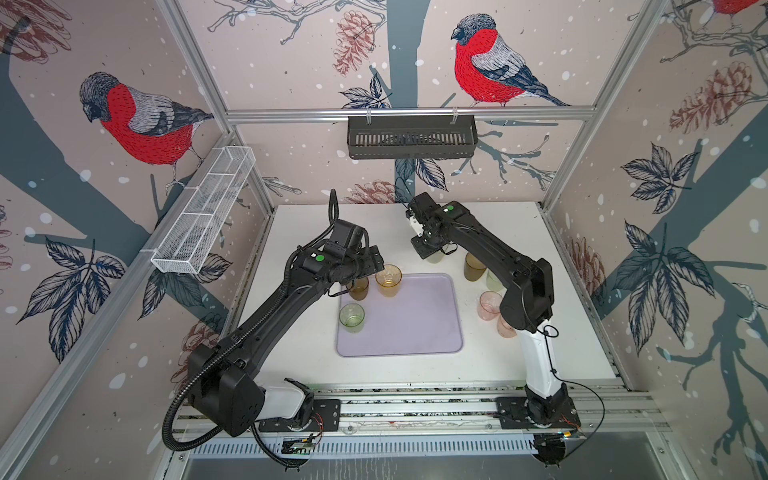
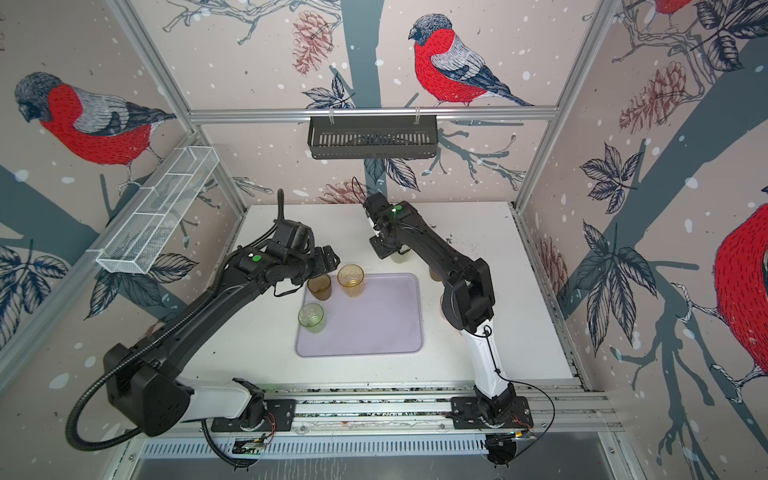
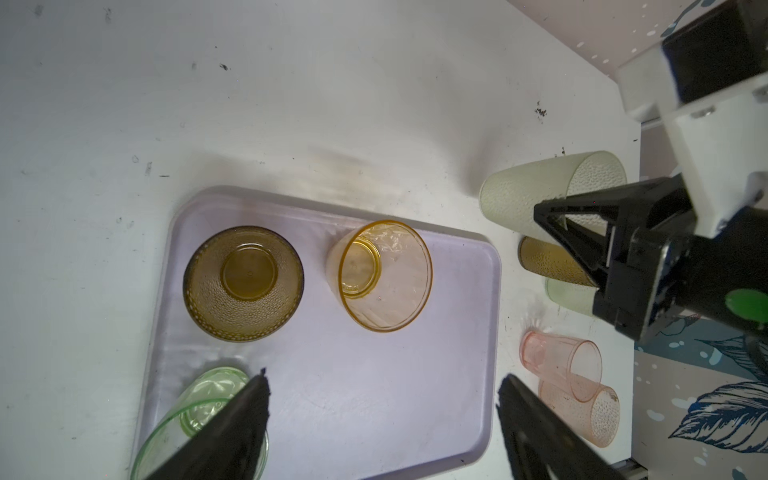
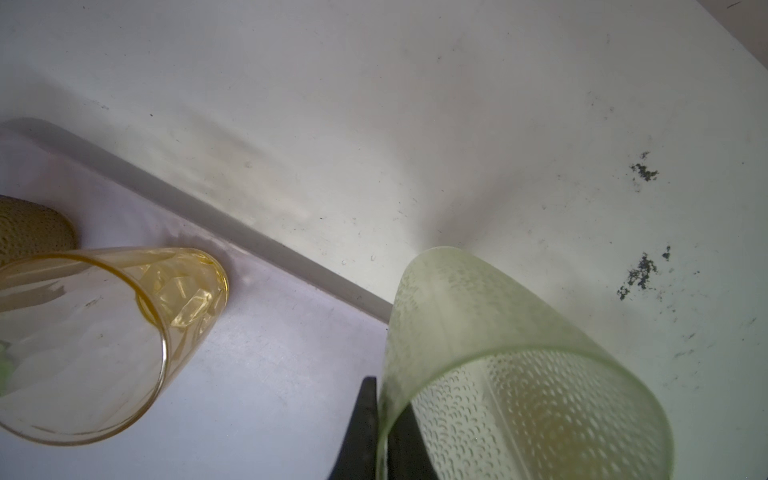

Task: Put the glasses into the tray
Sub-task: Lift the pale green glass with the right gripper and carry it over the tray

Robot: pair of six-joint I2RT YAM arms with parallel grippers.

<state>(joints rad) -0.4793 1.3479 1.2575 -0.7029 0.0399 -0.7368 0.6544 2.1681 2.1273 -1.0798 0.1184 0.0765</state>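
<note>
Jaws pinch a green glass (image 4: 478, 324); right gripper (image 4: 384, 432) points down.

Showing only as a pale sliver beneath the right arm (image 1: 490, 249) in both top views: textured green glass (image 1: 436, 259). Running off the frame edge in the right wrist view: amber glass (image 4: 83, 345), brown glass (image 4: 33, 228). Standing half behind that arm: pink glass (image 1: 506, 328).

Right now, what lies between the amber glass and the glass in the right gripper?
Bare tray, its rim, then a strip of table, in the left wrist view.
</note>
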